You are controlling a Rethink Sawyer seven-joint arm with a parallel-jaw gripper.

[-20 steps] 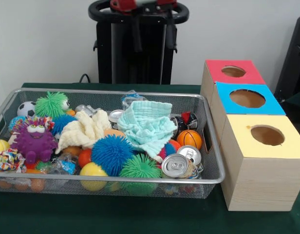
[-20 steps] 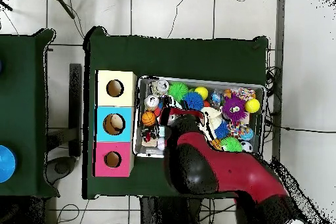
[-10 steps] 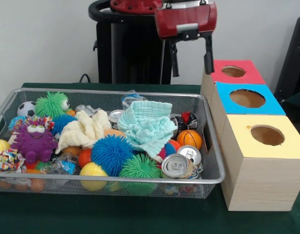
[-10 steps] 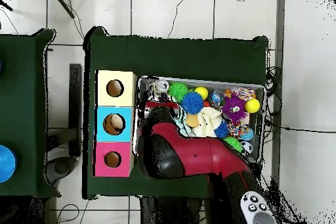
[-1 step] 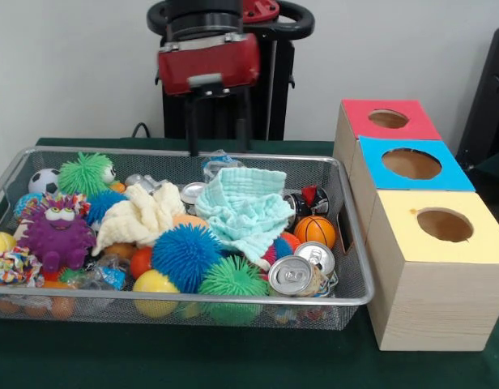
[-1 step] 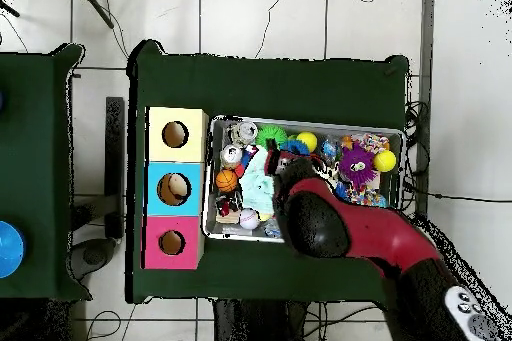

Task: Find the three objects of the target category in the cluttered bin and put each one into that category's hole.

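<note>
Operator: Target location, please. Which item does the task call for?

Technician: The category is not stated, so this is a judgement. All candidates lie in the wire bin (image 5: 356, 243). The nearest one to the claw is the teal cloth (image 5: 249, 207), heaped at the middle of the bin towards its far wall and resting on other clutter. A cream cloth (image 5: 140, 215) lies just beside it on the picture's left in the front view. Two silver cans (image 5: 292, 275) sit at the near corner next to the boxes, well apart from the claw.

Operator: Relation between cloth and claw?

Technician: In the front view the gripper (image 5: 219, 147) hangs over the middle of the bin. The teal cloth lies below it, slightly towards the boxes. The cloth is a crumpled pile with no clear long axis, so the approach angle should matter little. The coming move calls for a short travel towards the boxes, then a descent.

Operator: Claw condition?

Technician: Fingers (image 5: 191, 134) are spread apart, pointing down at a slant. Nothing is held, and they touch nothing. The overhead view shows the claw's tip at the end of the arm (image 6: 325, 222).

Operator: Destination?

Technician: Three boxes stand beside the bin, topped red (image 5: 411, 121), blue (image 5: 452, 174) and yellow (image 5: 476, 243), each with one round hole. Which hole suits the cloth cannot be told.
</note>
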